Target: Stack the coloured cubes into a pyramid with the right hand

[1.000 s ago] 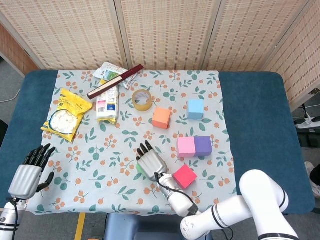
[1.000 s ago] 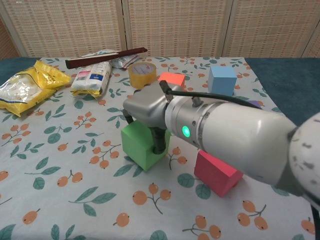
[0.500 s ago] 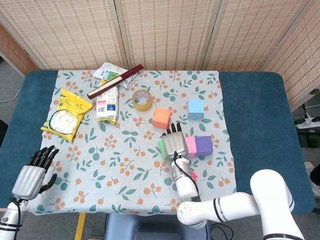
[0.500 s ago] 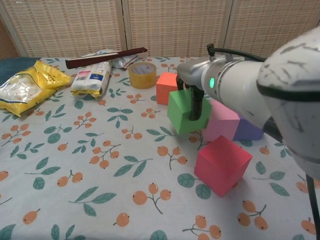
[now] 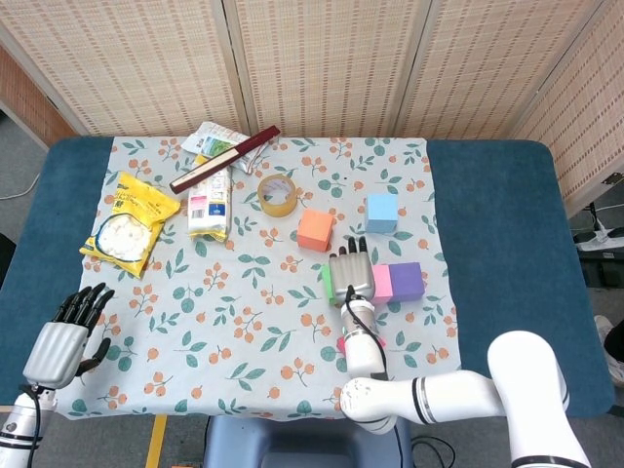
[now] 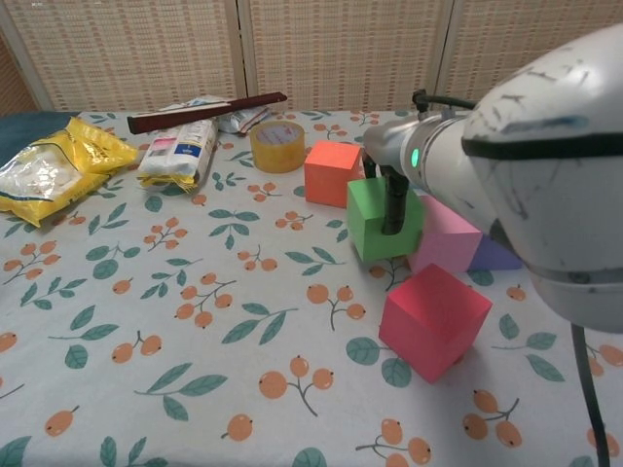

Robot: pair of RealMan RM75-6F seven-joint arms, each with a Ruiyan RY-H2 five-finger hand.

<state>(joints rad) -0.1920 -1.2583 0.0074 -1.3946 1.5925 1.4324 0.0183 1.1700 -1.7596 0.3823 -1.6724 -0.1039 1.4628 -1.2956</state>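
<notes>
My right hand (image 5: 351, 274) grips a green cube (image 6: 378, 222) from above, its dark fingers (image 6: 393, 202) down the cube's front face. The cube sits low over the floral cloth, pressed against the left side of a pink cube (image 6: 444, 233). A purple cube (image 5: 407, 281) adjoins the pink one on the right. A red cube (image 6: 433, 319) lies nearer me, mostly hidden under my forearm in the head view. An orange cube (image 5: 314, 230) and a light blue cube (image 5: 381, 213) stand further back. My left hand (image 5: 64, 340) hangs off the front left edge, fingers apart and empty.
A tape roll (image 5: 278, 195) lies behind the orange cube. At the back left are a yellow snack bag (image 5: 129, 222), a white packet (image 5: 210, 203) and a dark stick (image 5: 224, 159). The floral cloth (image 5: 234, 312) covers the blue table (image 5: 497, 234).
My right hand carried the green cube from the front middle back and right to the pink cube's left side, and over the last half second set it lower and closer against it.
</notes>
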